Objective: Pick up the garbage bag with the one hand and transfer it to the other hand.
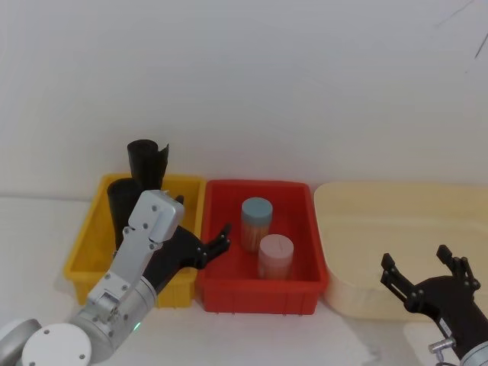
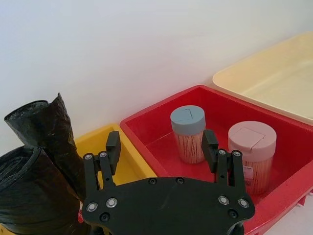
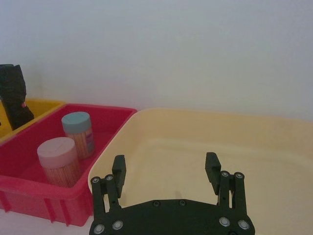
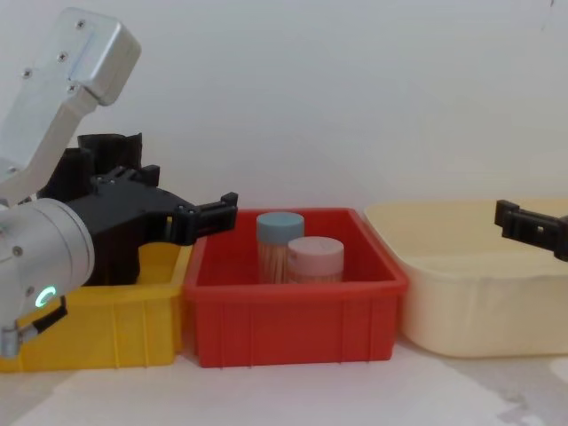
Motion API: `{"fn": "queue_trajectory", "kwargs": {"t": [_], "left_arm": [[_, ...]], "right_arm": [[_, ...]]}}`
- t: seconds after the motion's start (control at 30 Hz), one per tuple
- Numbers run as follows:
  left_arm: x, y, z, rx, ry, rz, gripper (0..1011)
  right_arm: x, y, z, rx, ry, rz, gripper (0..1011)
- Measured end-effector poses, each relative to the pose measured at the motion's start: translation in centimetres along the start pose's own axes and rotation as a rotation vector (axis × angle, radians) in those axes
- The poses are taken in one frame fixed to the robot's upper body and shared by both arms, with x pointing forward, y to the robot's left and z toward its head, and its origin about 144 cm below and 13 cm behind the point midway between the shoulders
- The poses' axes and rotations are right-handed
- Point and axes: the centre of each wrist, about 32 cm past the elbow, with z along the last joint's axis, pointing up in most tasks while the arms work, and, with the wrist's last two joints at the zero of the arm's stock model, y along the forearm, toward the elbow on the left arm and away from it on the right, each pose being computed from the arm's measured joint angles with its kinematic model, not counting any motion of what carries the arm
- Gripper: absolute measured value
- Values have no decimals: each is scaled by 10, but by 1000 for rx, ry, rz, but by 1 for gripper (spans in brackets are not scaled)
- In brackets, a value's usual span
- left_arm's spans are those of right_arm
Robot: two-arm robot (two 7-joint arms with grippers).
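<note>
Step in hand: reach, pre-grasp. Nothing is held.

The garbage bag (image 1: 120, 200) stands upright in the yellow bin (image 1: 82, 238), just in front of a ragged-topped roll (image 1: 147, 158); the two look to be touching. The left gripper (image 2: 161, 148), fingers spread, hovers over the seam between the yellow bin and the red bin (image 1: 259, 296). It is beside the bag, not around it. The right gripper (image 3: 165, 164), also spread and empty, waits low over the cream tub (image 3: 234, 142), well apart from the bag.

Next move (judgement): bring the left gripper across to the bag, straddle its upper body, then pinch. Keep off the ragged roll right behind, which could be dragged along.

View notes: the left wrist view shows a red scrap of label (image 2: 79, 215) low on the near roll, where the head view has the arm in front. The chest view gives side height: the left gripper sits just below the rolls' tops.
</note>
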Motion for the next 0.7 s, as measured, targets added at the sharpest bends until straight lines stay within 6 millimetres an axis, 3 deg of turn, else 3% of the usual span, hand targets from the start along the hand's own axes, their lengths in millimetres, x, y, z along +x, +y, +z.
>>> {"fn": "queue_trajectory", "kwargs": {"t": [0.7], "left_arm": [[0, 0, 0, 0, 0, 0, 1002]], "right_arm": [[0, 0, 0, 0, 0, 0, 999]]}}
